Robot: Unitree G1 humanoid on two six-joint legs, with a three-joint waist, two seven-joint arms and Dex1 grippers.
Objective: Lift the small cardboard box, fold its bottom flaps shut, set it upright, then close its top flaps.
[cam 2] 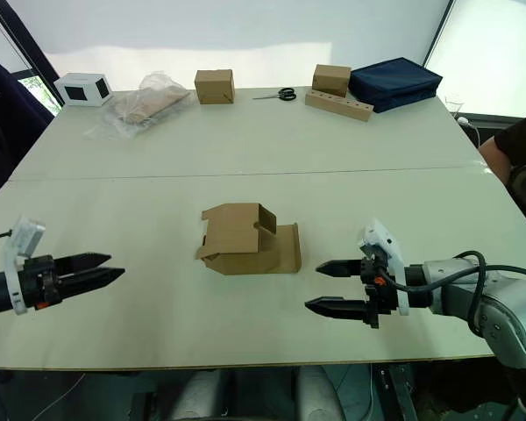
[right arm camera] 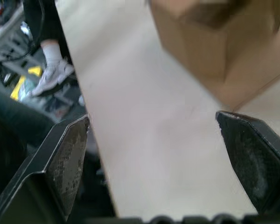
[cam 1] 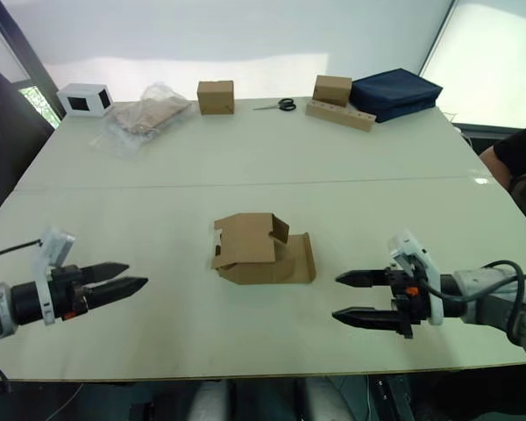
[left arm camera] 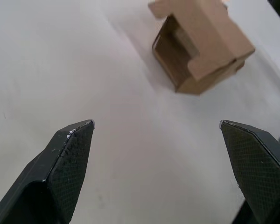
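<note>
- The surface (cam 1: 245,158) is a pale table running from the near edge by the robot to a far edge lined with clutter; the middle stretch is where the work lies.
- The small cardboard box (cam 1: 261,250) lies on its side at the centre of the near half, resting on the surface, untouched by either arm. Its long axis runs left to right across the scene, so each end faces one arm.
- Its left end is open, with loose notched flaps (cam 1: 232,254) splayed out toward the left gripper; the left wrist view looks straight into that open mouth. At the right end a flat panel (cam 1: 303,260) lies down on the surface. Which end is the bottom I cannot tell.
- The right gripper (cam 1: 361,296) hovers near the front edge, to the right of the box and a little nearer the robot, fingers spread wide apart and empty, tips pointing left at the box.
- The left gripper (cam 1: 123,278) hovers on the opposite side, pointing right. Its fingers stand apart with nothing between them.
- Judgement: the right gripper is the closer of the two; the left one is well apart. The box sits between them and slightly farther away, so a lift calls for both to close inward and reach a little forward.
</note>
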